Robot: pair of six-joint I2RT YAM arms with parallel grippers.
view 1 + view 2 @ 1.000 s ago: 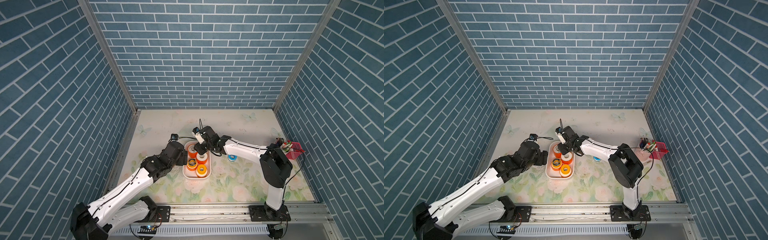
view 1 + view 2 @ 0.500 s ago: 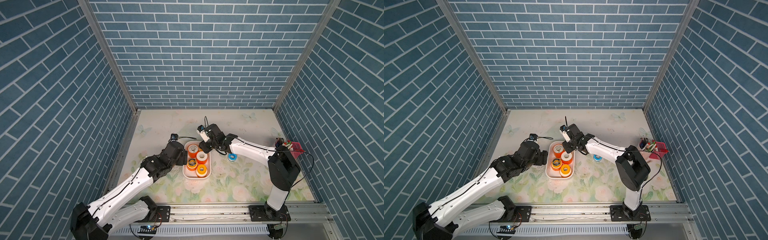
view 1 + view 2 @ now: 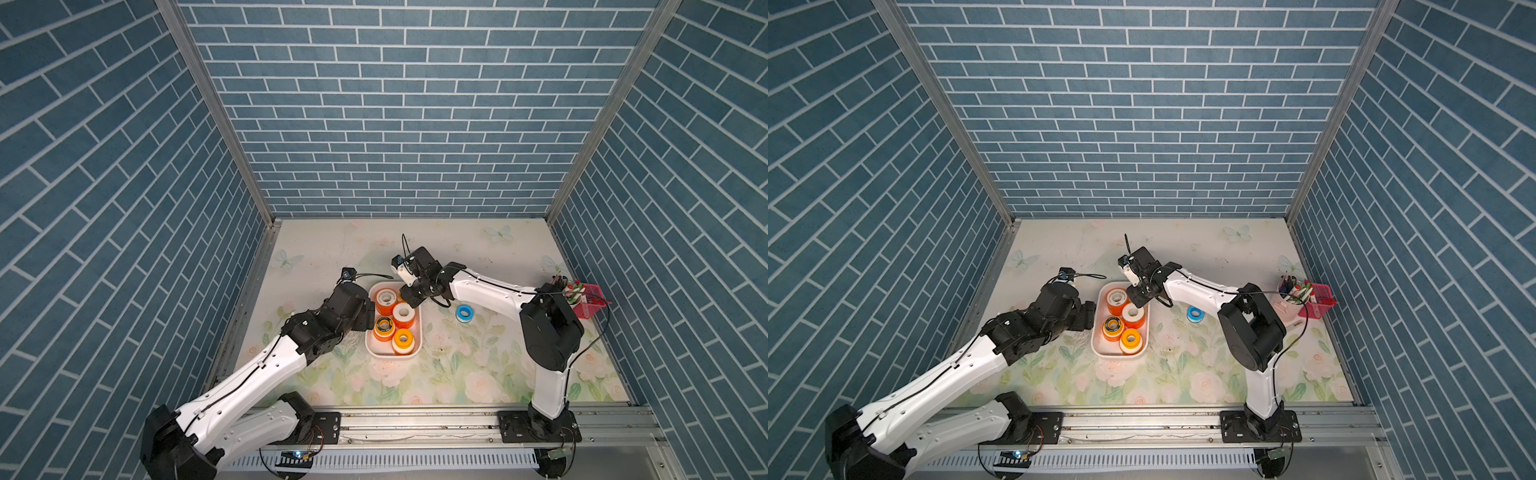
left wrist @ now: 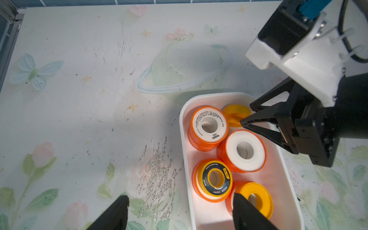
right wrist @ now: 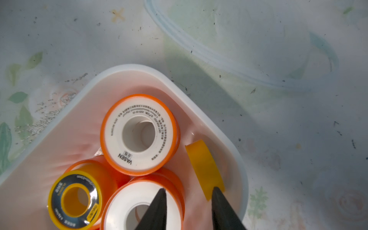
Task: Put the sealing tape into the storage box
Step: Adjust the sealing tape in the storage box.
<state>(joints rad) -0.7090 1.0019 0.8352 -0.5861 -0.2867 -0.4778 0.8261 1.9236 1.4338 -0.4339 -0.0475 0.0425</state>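
Right wrist view: the right gripper hangs over one rounded corner of the storage box. Its two dark fingers stand a narrow gap apart with nothing between them. Just outside one fingertip an upright yellow roll stands on edge by the box's wall; whether finger and roll touch cannot be told. The other fingertip lies over a plain orange roll. Beside it are a printed orange roll and a yellow-black roll, all flat in the box.

The left wrist view adds what that close look misses. It shows the box almost whole, with a flat yellow roll at the end nearest the left gripper. That gripper is spread wide and grips nothing, one finger over that roll and the other over the bare table outside the box's wall.

Only the top views take in a sixth roll. A blue roll lies flat on the table outside the box, on the right arm's side, well apart from both pairs of fingers. There the right arm's wrist covers the corner where the upright yellow roll stands. A pink mesh basket and a pen cup sit at the table's edge.
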